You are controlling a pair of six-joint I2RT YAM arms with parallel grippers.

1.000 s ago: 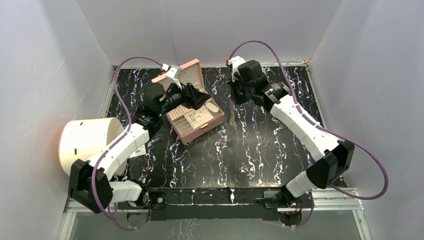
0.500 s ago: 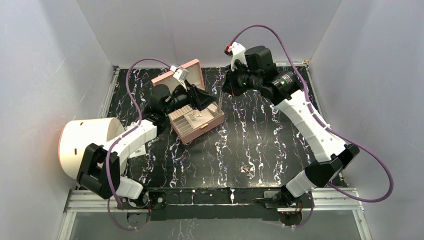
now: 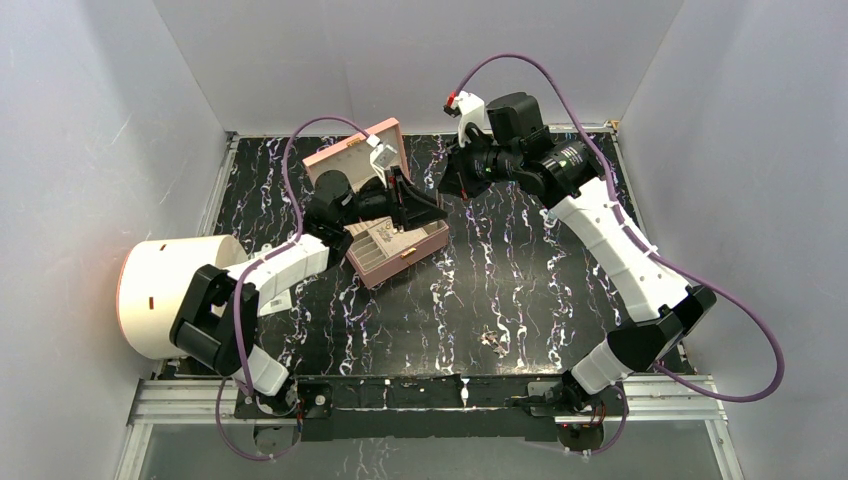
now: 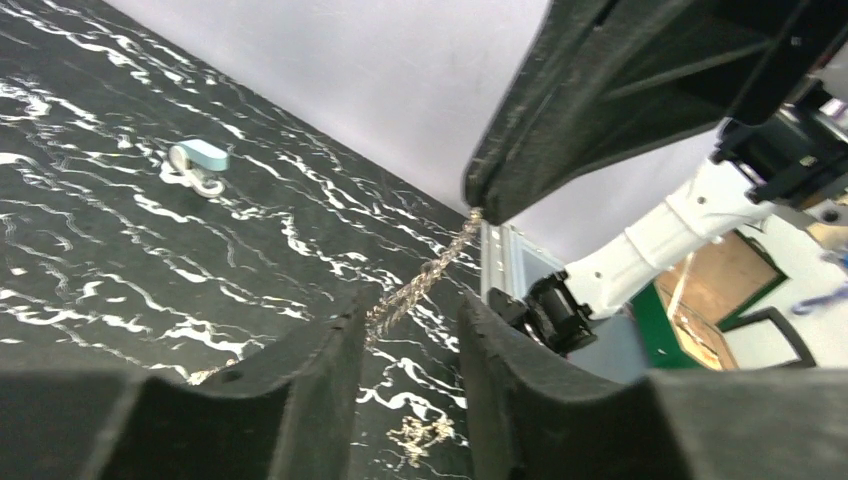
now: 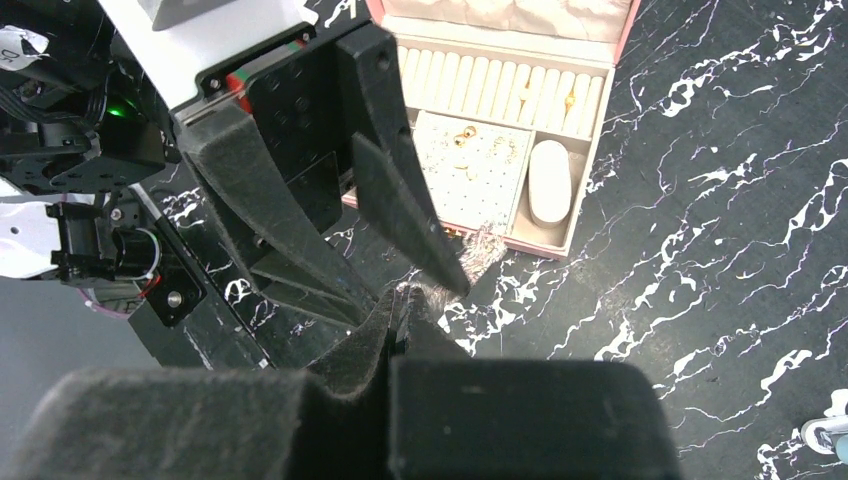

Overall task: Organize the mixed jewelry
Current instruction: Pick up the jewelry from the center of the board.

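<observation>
A thin silvery chain (image 4: 425, 275) hangs from my right gripper (image 5: 405, 295), which is shut on its upper end. It runs down into the gap of my left gripper (image 4: 410, 305), whose jaws stand apart around it, one finger (image 4: 320, 370) brushing it. Both grippers meet just right of the open pink box (image 3: 395, 262), the left gripper (image 3: 424, 206) below the right gripper (image 3: 448, 188). A small heap of jewelry (image 3: 492, 340) lies on the table near the front. A pale blue piece (image 4: 198, 160) lies farther off. Gold earrings (image 5: 468, 140) sit inside the box.
A large white cylinder (image 3: 165, 290) lies at the left edge, with a white paper tag (image 3: 275, 300) beside it. The box lid (image 3: 345, 150) stands up toward the back wall. The black marbled table (image 3: 560, 300) is walled on three sides.
My left arm has reached right, past the box, and its jaws have narrowed around the hanging chain. My right gripper has shifted left and up with the chain.
</observation>
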